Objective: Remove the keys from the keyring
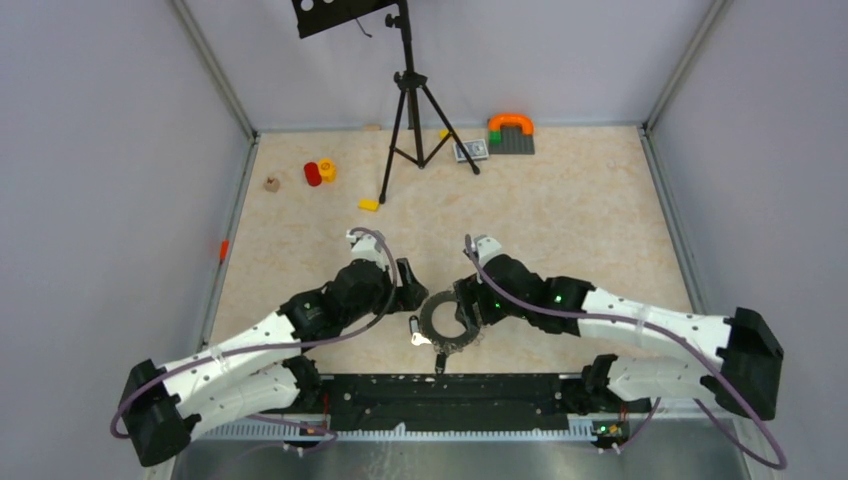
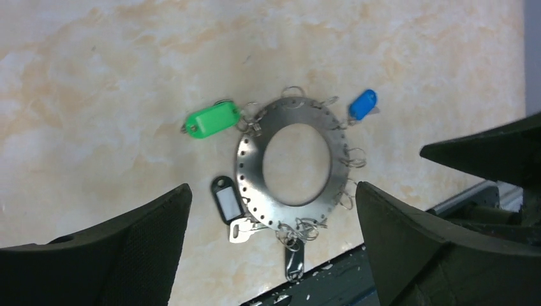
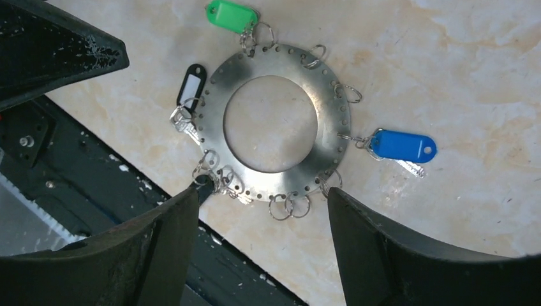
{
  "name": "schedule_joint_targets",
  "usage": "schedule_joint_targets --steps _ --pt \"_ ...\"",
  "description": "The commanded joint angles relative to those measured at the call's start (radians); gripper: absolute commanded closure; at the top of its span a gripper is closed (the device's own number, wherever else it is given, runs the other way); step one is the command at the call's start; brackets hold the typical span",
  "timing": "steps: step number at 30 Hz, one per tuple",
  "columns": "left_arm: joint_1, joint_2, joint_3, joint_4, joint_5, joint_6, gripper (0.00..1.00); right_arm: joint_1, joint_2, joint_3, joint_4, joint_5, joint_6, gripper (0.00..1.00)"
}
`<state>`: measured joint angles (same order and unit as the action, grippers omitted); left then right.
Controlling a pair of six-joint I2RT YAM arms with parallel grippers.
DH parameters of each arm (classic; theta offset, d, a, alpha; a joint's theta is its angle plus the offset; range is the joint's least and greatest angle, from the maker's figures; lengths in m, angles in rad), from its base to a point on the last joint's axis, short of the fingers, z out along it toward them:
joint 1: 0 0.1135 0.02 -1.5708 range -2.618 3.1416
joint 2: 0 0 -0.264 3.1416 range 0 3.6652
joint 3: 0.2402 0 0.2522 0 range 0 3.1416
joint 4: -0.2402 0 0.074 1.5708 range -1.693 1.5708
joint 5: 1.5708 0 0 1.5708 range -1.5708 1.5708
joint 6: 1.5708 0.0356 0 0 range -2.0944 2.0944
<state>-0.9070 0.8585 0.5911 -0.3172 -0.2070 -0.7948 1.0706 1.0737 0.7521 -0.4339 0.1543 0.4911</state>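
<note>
On the tabletop (image 2: 96,76), keyring (image 2: 251,167): flat perforated steel washer.
Green tag (image 2: 210,119): plastic oblong, axis radial.
Left gripper (image 2: 273,190): wide, empty.
Right gripper (image 3: 263,193): wide, empty.

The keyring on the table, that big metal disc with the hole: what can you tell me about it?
The keyring is a flat, wide grey metal ring, shiny like steel, with a large round hole and small holes along its outer edge. It lies flat on the beige table near its front edge. Small wire loops through those holes carry a green tag, a blue tag, a black-framed tag and keys.
</note>
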Motion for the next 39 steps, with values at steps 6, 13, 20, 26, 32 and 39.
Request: schedule_joint_targets --steps 6,13,20,26,32,39 --pt "0.068 0.021 -0.102 0.01 -0.02 -0.156 0.12 -0.003 0.143 -0.006 0.205 0.006 0.064 0.33" --pt "0.068 0.039 -0.128 -0.053 -0.042 -0.202 0.28 -0.001 0.265 0.003 0.351 -0.145 0.055 0.51" --pt "0.071 -0.062 -0.17 -0.163 -0.14 -0.307 0.38 0.069 0.484 0.166 0.307 -0.129 0.102 0.59" --pt "0.074 -0.187 -0.186 -0.246 -0.195 -0.358 0.25 0.097 0.615 0.287 0.18 -0.046 0.236 0.6" --pt "0.074 -0.273 -0.193 -0.294 -0.229 -0.364 0.25 0.114 0.677 0.348 0.115 -0.025 0.292 0.61" --pt "0.074 -0.291 -0.197 -0.31 -0.232 -0.358 0.25 0.124 0.713 0.395 0.069 -0.023 0.3 0.67"
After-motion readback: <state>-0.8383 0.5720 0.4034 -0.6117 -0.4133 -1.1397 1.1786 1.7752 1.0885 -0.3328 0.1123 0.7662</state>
